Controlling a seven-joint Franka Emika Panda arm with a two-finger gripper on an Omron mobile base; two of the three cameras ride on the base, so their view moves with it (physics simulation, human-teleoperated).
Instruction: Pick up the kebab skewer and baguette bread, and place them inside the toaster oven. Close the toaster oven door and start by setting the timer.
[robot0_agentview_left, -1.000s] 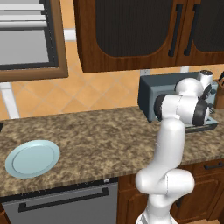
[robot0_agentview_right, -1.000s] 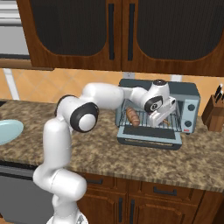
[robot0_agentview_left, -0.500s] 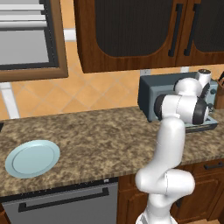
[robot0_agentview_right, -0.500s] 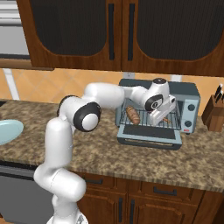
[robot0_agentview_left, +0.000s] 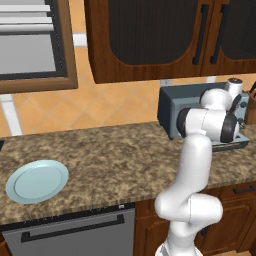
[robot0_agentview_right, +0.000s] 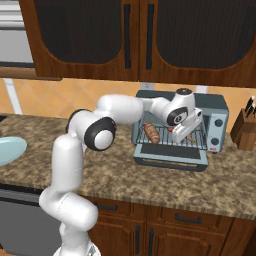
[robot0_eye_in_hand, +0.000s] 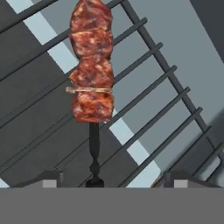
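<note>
The kebab skewer, red-brown chunks on a thin dark stick, lies on the wire rack inside the toaster oven. My gripper is open over the stick's near end, its fingertips spread wide on either side and apart from the stick. In the right base view the gripper reaches into the oven's mouth. The baguette bread rests on the left part of the rack. The toaster oven door hangs dropped open in front. My arm hides most of the toaster oven in the left base view.
A light blue plate sits on the granite counter far to the left. A wooden knife block stands just right of the oven. Dark wood cabinets hang above, close over the oven's top.
The jaws are open over the skewer, which lies on the rack. The arm has hardly moved.
</note>
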